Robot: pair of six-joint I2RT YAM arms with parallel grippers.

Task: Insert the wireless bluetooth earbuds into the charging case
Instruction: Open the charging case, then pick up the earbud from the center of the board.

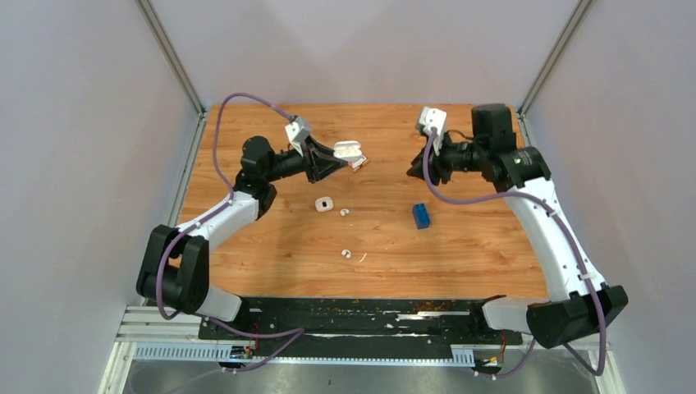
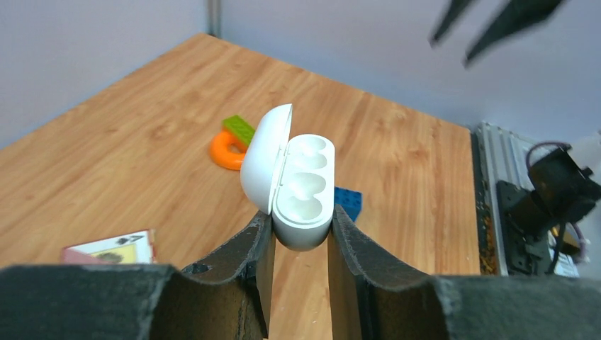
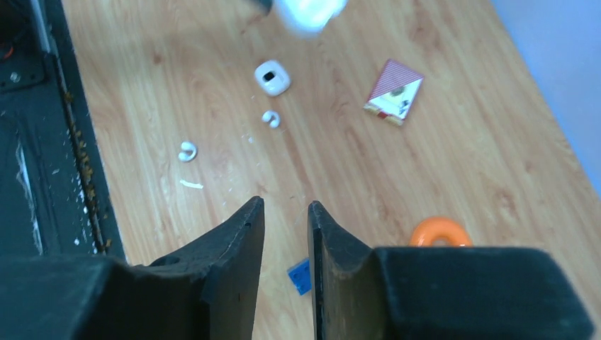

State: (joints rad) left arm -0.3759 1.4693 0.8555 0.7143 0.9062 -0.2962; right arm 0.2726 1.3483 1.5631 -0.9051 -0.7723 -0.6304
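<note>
Left wrist: left hand (image 2: 299, 214) aloft, pinching opened charging case (image 2: 305, 177); right hand (image 3: 285, 211) narrowly parted.

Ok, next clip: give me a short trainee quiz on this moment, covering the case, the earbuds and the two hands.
1. Multiple choice: what is the left hand gripping? A) a blue brick B) the open charging case C) an orange ring
2. Count: how many earbuds lie on the table?
3. True or false: the right hand holds an earbud.
Key: 1 B. 2 two. 3 false; its fingers are apart with nothing between them.
</note>
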